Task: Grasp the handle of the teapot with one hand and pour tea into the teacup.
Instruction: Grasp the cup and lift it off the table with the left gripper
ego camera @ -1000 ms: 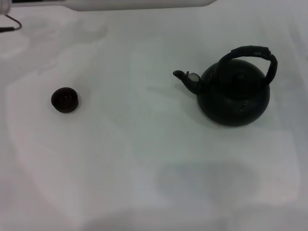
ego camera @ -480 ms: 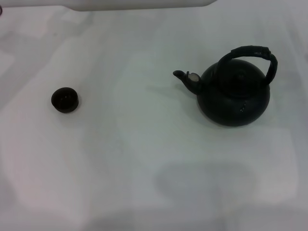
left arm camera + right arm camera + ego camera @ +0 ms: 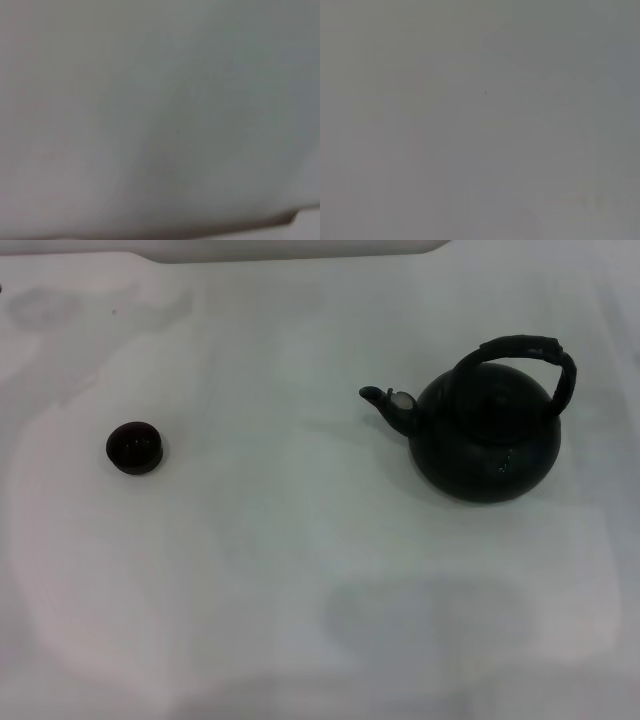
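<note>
In the head view a large round black teapot (image 3: 487,440) stands upright on the white table, right of centre. Its thick black arched handle (image 3: 520,348) rises over the lid, and its short spout (image 3: 392,406) with a pale spot behind its dark tip points left. Far to the left sits the tiny black teacup (image 3: 135,448), well apart from the pot. Neither gripper shows in any view. The right wrist view shows only plain pale surface; the left also shows a dark-lined edge along the bottom.
The white tabletop (image 3: 300,570) spreads around both objects, with a wide bare stretch between cup and pot. A pale rounded edge (image 3: 290,250) runs along the far side.
The teapot and teacup have not moved. A dark cable end at the far left edge of the head view has gone out of sight.
</note>
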### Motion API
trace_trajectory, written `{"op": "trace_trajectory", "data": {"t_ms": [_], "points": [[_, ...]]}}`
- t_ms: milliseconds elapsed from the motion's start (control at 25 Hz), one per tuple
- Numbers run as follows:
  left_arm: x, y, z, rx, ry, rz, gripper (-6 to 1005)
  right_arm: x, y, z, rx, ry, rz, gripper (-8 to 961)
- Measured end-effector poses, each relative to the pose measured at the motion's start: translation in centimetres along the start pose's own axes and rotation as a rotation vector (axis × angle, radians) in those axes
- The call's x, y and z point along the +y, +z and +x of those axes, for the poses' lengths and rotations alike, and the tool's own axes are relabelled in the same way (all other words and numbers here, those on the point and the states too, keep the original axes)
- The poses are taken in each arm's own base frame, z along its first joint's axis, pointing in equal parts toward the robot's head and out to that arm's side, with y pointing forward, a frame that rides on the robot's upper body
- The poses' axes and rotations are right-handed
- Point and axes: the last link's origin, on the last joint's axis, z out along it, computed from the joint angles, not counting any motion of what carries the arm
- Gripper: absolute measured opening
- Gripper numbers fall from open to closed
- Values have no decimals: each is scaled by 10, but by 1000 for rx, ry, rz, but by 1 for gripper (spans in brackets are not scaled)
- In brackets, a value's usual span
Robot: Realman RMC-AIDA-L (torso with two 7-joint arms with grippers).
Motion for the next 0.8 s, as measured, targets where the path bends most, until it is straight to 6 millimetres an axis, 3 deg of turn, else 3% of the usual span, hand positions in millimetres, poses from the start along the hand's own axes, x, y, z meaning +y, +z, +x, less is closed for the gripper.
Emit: {"op": "trace_trajectory", "data": {"t_ms": [360, 800], "points": [[21, -4, 5, -215, 86, 60, 851, 1, 4, -3, -7, -4, -4, 841], [41, 8, -25, -494, 247, 98, 851, 1, 4, -3, -5, -7, -4, 841]]}}
